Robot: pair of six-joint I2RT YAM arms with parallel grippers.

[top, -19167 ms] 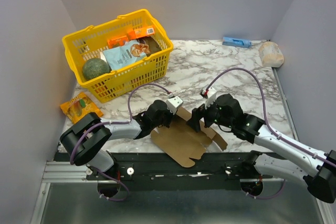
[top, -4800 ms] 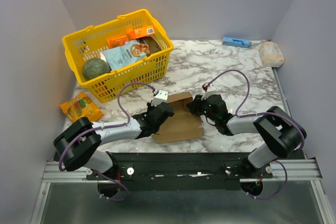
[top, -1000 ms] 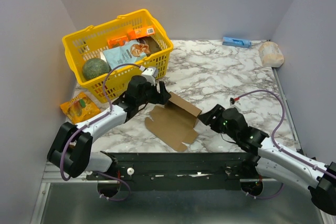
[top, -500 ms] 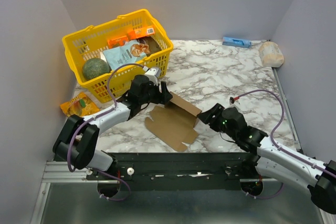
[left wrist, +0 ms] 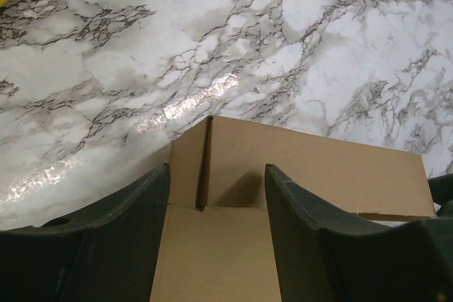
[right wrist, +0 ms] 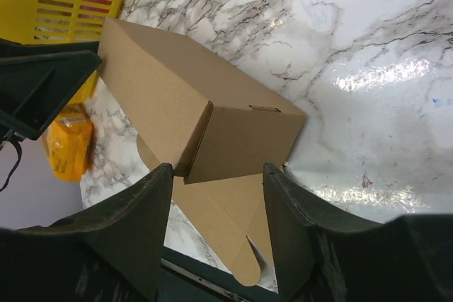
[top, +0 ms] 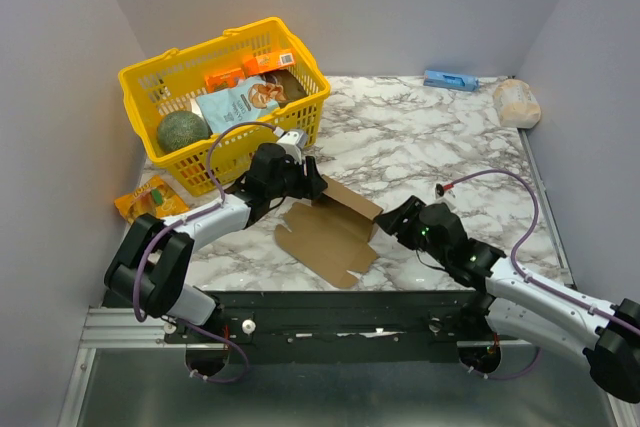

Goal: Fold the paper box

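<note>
Left claw (left wrist: pixel 216 175) stands apart, straddling the raised wall of the paper box (top: pixel 328 232), lower centre on the bench (top: pixel 430 137); right claw (right wrist: pixel 216 175) (also apart) brackets its end. Wall-raising seems in hand; next, nip the flap gently.

The left arm (top: pixel 215 219) lies low from the table's (top: pixel 430 137) near-left corner, elbow bent. The left gripper (top: pixel 313 180) points right, jaws parted. The right arm (top: pixel 530 292) stretches low along the near edge. The right gripper (top: pixel 384 222) points left, jaws also apart.
</note>
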